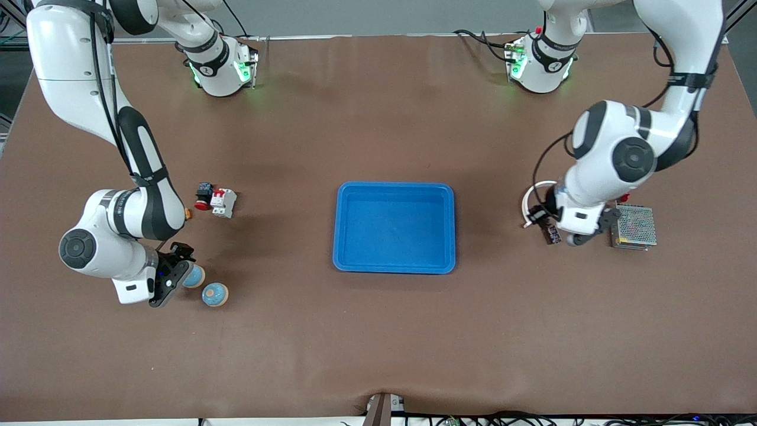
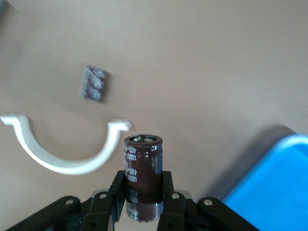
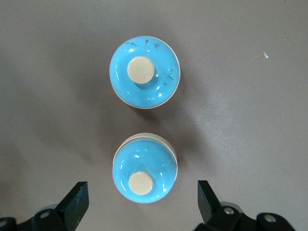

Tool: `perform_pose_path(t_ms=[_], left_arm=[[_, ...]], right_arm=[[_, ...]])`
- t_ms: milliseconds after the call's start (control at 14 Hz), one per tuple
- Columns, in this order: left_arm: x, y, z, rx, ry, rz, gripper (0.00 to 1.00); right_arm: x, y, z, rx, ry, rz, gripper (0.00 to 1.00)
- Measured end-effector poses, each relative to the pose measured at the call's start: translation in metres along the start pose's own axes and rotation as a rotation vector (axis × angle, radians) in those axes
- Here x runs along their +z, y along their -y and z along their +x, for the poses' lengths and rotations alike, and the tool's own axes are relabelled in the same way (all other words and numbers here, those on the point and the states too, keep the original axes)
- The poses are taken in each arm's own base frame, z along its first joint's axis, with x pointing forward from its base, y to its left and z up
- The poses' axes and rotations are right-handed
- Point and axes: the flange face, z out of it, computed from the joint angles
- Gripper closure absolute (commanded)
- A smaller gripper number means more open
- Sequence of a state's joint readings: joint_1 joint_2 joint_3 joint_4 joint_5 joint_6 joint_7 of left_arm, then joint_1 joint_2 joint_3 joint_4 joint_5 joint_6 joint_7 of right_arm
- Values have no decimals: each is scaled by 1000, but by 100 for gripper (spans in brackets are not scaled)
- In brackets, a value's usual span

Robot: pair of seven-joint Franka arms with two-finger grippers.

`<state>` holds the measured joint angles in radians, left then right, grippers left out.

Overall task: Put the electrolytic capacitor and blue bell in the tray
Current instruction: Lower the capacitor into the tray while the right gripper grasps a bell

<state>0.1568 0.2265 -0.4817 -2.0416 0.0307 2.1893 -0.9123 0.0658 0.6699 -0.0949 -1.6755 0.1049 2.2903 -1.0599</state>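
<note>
**Capacitor clamped, bells waiting beside blue tray**

The left gripper point(image 2: 143, 202) holds the electrolytic capacitor point(image 2: 143, 166) upright between its fingers, above the table at the left arm's end; the dark brown can carries white print incl. what looks like "400", rest unreadable. Below lie a white curved clip point(image 2: 62, 149) and a small dark chip point(image 2: 94, 83). A metal mesh box point(image 1: 634, 226) sits nearby. The right gripper point(image 3: 143, 202), fingers spread wide, hovers over one blue bell point(image 3: 144, 174); a second bell point(image 3: 145, 72) sits just beside it. The tray point(image 1: 394, 227) lies mid-table, at 3 o'clock from the bells. A red-and-white breaker point(image 1: 223, 202) and a red pushbutton point(image 1: 203, 197) lie at 12 o'clock from them.
</note>
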Motion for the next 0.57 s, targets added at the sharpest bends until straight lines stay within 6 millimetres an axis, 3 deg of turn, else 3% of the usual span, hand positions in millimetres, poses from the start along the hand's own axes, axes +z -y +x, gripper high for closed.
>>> perform_pose_path(t_ms=[143, 356, 570], left_arm=[[-11, -30, -39, 6, -5, -16, 100], [-22, -57, -87, 32, 17, 9, 100], [-6, -75, -129, -5, 45, 44, 100]], right_arm=[[8, 4, -1, 1, -5, -2, 0], [12, 7, -1, -1, -7, -6, 0], [17, 11, 0, -4, -13, -12, 0]])
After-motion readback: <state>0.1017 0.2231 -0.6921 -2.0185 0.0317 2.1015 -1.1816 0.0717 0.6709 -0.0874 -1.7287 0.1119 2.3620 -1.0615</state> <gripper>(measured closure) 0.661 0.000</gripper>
